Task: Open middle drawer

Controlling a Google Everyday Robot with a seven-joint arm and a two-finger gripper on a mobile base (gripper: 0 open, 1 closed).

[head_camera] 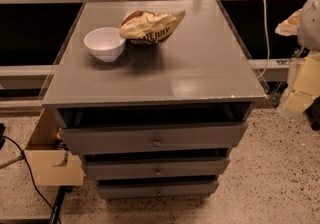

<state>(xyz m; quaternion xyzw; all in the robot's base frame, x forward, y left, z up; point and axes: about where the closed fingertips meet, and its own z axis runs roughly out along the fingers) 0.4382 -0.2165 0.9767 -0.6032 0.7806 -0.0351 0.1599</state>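
The middle drawer (pixel 125 169) sits in the lower centre of the frame, second of three grey fronts stacked under the table (pixel 200 68). Its long axis runs left to right across the frame and its flat front faces the bottom edge, with a small round knob (pixel 158 171) at its centre. A dark strip of shadow lies along its top edge; its inside is hidden, so how far out it stands cannot be told. Just above it is the top drawer (pixel 110 139), wider in the view, with a deeper dark gap between it and the table top. Just below is the bottom drawer (pixel 130 189), the narrowest. On the table, toward the upper left, a white bowl (pixel 105 43) stands upright, its inside showing plain white. A crumpled chip bag (pixel 151 25) lies just to its right, perhaps touching the rim. An open cardboard box (pixel 50 163) sits on the speckled floor (pixel 280 168) at the left, partly behind the table. The gripper (pixel 311 18) is a pale blurred shape at the upper right edge, cut off by the frame; it is open.
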